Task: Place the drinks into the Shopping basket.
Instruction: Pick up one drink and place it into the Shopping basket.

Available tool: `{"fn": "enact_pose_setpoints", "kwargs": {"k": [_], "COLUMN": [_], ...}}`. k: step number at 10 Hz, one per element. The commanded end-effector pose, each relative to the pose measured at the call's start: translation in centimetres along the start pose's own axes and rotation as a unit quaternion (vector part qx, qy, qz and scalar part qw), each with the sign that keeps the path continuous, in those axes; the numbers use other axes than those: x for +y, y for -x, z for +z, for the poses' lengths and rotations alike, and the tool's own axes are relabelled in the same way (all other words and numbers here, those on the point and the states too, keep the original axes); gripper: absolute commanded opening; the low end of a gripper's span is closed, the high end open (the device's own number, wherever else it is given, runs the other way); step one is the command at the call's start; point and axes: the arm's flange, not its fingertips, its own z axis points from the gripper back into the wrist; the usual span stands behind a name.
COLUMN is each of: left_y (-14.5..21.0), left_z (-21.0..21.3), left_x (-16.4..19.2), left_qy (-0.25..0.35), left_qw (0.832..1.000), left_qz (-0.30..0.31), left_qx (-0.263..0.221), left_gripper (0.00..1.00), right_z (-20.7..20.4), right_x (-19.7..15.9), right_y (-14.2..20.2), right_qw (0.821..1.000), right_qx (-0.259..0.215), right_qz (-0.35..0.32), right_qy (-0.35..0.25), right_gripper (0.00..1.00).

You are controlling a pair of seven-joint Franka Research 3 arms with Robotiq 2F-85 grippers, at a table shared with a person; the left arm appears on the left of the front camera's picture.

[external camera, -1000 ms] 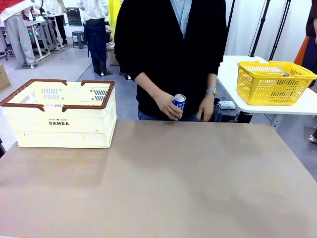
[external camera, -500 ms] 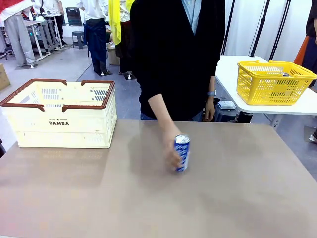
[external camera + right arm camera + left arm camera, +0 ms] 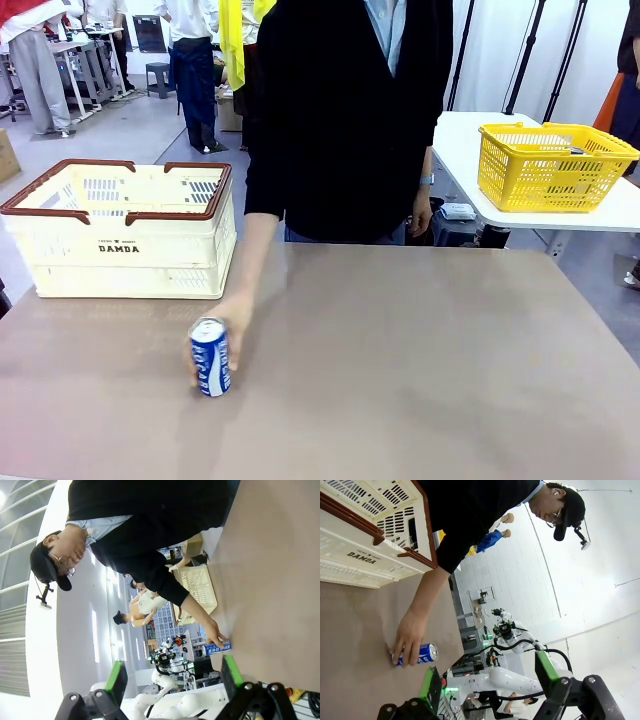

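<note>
Left gripper (image 3: pixel 487 680): jaws wide apart, green pads facing each other, empty. Right gripper (image 3: pixel 174 677): same, spread wide and holding nothing. Both sit well apart from the can.

Tan matte tabletop (image 3: pixel 420 380): runs from the near edge out to the person.

Slim blue-and-silver drink can (image 3: pixel 210 358): upright on the near-left part of the tabletop, silver end up, white lettering on the blue side. It is outside the basket, in front of the basket's right front corner, with a strip of tabletop between them.

Person's hand (image 3: pixel 233 318): closed around the can from behind, fingers wrapped on its far side (most of the grip is hidden by the can itself). The bare forearm slopes down from the far edge and the black sleeve stops near the elbow. I can't tell whether the can's weight is on the table or in the hand.

Cream-white perforated plastic shopping basket (image 3: pixel 125 250): brown rim and handles, black DAMDA print on the front wall. It stands at the far-left of the tabletop.

Person: at the far edge, black cardigan over a light blue shirt, leaning toward the basket side. The other hand (image 3: pixel 420 215) hangs loose at the hip, with a watch on the wrist.

Beyond, far right: bright yellow mesh basket (image 3: pixel 553 165) on a white side table (image 3: pixel 465 140), well apart from everything above.
</note>
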Motion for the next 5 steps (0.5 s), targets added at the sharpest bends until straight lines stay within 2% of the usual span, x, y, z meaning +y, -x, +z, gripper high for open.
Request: {"fn": "enact_pose_setpoints", "kwargs": {"k": [1, 5], "left_y": [0.24, 0.24], "left_z": [0.17, 0.17], "left_x": [-0.06, -0.06], "left_qy": [0.001, 0.001], "left_qw": [1.0, 1.0], "left_qz": [-0.007, -0.007], "left_qx": [0.005, 0.005], "left_gripper": [1.0, 1.0], "right_z": [0.13, 0.13], "right_x": [0.41, 0.41], "right_y": [0.13, 0.13], "right_qw": [1.0, 1.0], "right_qx": [0.001, 0.001], "right_qz": [0.003, 0.003], "right_qy": [-0.005, -0.005], "right_gripper": [1.0, 1.0]}}
